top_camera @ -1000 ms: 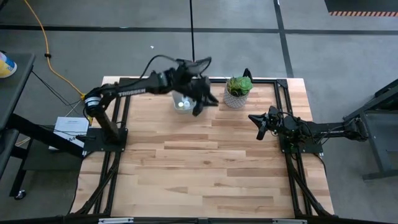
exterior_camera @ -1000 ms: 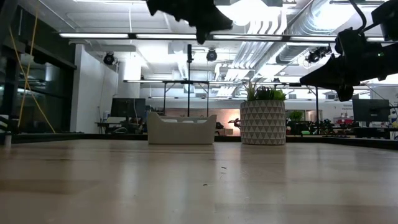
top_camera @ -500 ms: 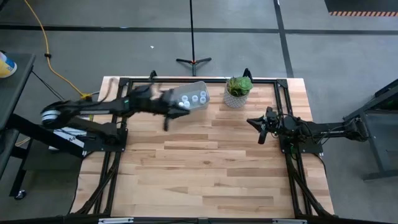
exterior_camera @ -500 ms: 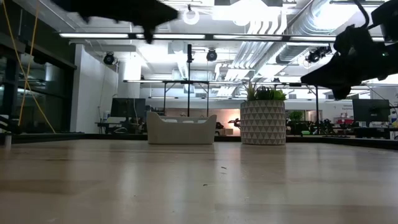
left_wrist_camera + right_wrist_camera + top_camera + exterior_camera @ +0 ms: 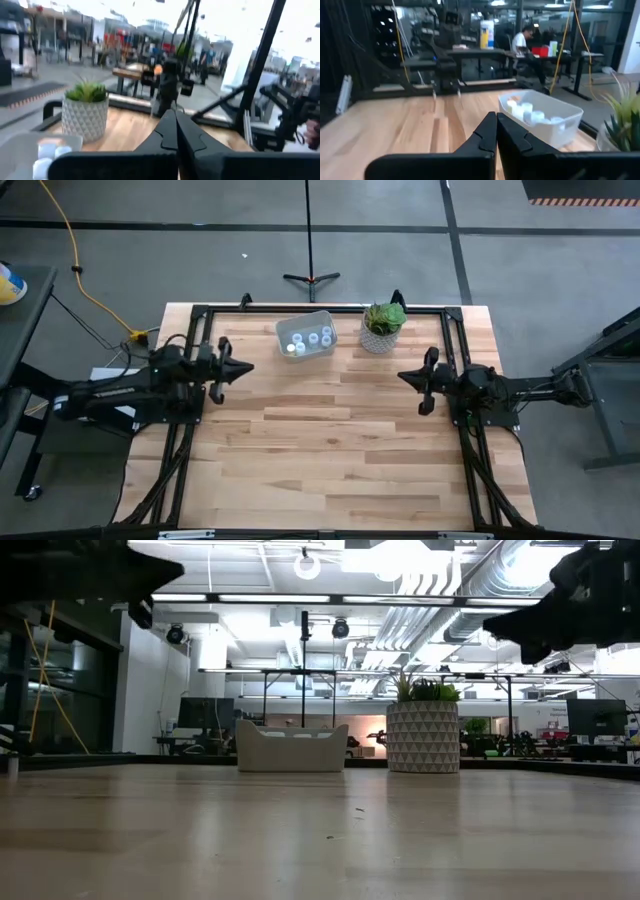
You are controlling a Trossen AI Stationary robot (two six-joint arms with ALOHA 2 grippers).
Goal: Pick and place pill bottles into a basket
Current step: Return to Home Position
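The pale translucent basket [image 5: 306, 335] stands on its base on the table near the far edge, with several white pill bottles [image 5: 312, 337] inside it. It also shows in the low view [image 5: 290, 749], the left wrist view [image 5: 30, 150] and the right wrist view [image 5: 542, 117]. My left gripper [image 5: 243, 368] is shut and empty above the table's left side, left of and nearer than the basket. My right gripper [image 5: 410, 376] is shut and empty above the table's right side, below the plant.
A green plant in a white patterned pot [image 5: 382, 327] stands right of the basket near the far edge. Black frame rails [image 5: 300, 308] run along the table's edges. A person sits at a desk in the room beyond [image 5: 524, 37].
My left gripper has drawn back from over the basket toward the table's left edge and a little nearer, empty. The basket, hidden under the arm before, now shows whole with the bottles in it. My right gripper has risen a little and tilted up.
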